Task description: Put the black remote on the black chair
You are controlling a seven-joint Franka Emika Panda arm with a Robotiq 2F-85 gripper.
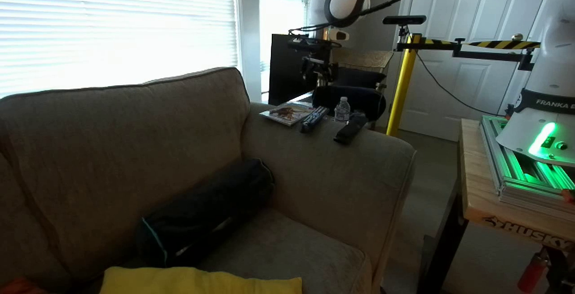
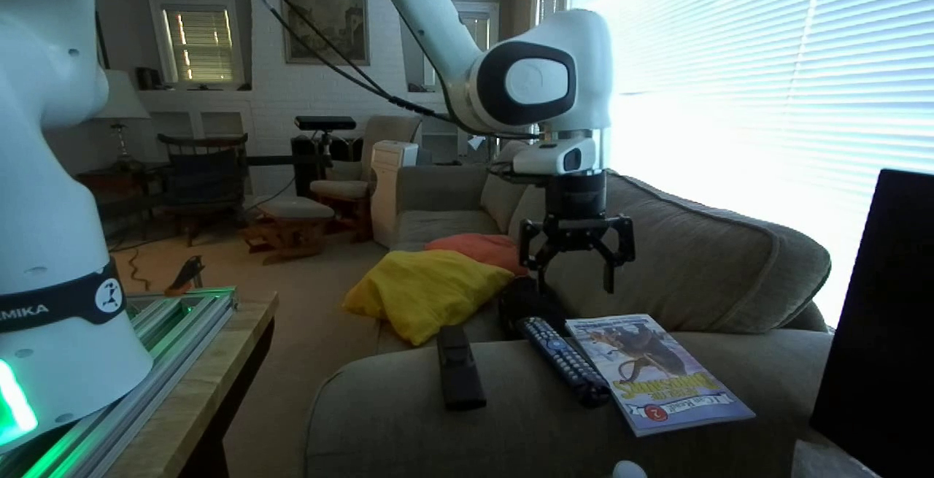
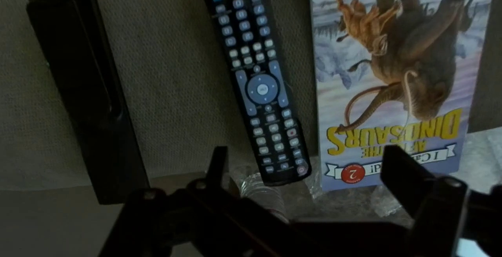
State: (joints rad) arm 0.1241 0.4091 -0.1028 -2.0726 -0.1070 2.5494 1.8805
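Observation:
The slim black remote (image 2: pixel 563 361), with rows of buttons, lies on the couch arm (image 2: pixel 394 405); it also shows in an exterior view (image 1: pixel 313 119) and the wrist view (image 3: pixel 259 76). A chunkier plain black remote (image 2: pixel 460 368) lies beside it, apart, and shows in the wrist view (image 3: pixel 84 92). My gripper (image 2: pixel 575 287) points down above the couch, open and empty. In the wrist view its fingers (image 3: pixel 304 151) straddle the slim remote's lower end and part of a book, touching neither. An upright black panel (image 1: pixel 287 69) stands behind the couch arm; whether it is the black chair's back I cannot tell.
A dinosaur book (image 2: pixel 657 372) lies right next to the slim remote. A clear bottle (image 1: pixel 342 110) stands by the couch arm. Dark cushions (image 1: pixel 352 98) sit behind it. A black bolster (image 1: pixel 206 208) and yellow pillow (image 2: pixel 427 292) lie on the couch seat.

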